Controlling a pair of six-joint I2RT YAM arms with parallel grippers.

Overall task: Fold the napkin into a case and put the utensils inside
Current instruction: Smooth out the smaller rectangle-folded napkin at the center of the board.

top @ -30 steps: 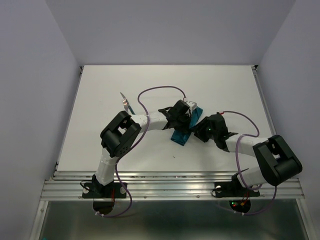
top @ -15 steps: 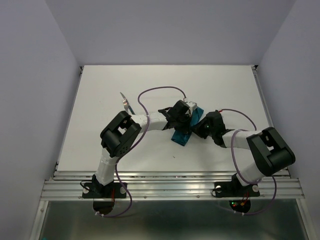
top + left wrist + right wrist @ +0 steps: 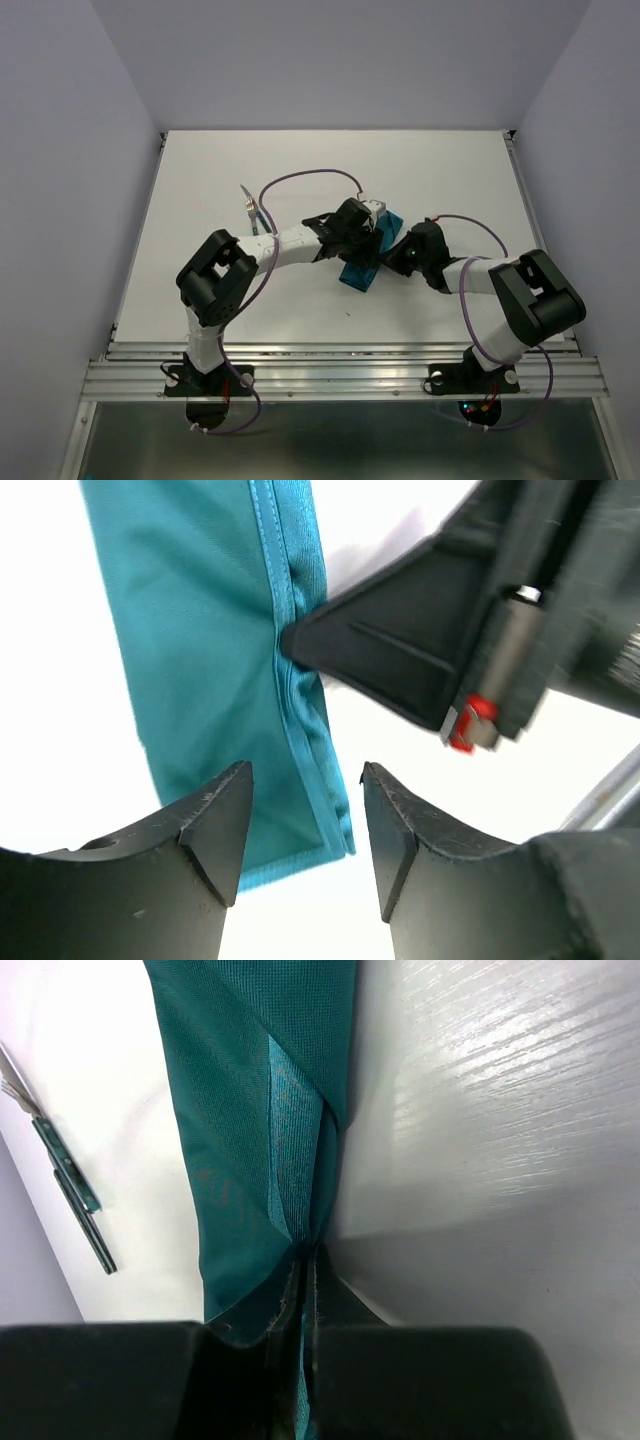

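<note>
The folded napkin [image 3: 360, 270] is shown as a narrow strip at the middle of the table [image 3: 200, 180]. Its hemmed edge is pinched between the closed fingers of the right gripper [image 3: 305, 1260]. The left gripper [image 3: 305, 815] is held parted over the cloth, with nothing grasped. The utensils [image 3: 250, 210] are seen well apart, to the left.

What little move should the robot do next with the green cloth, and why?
Probably the right pincer should lift the napkin edge it has pinched, just a little, to open a gap. Its jaws are shut on the folded edge, the left pincer hangs open above the cloth holding nothing, and the utensils lie apart on the table, not yet inside.
</note>
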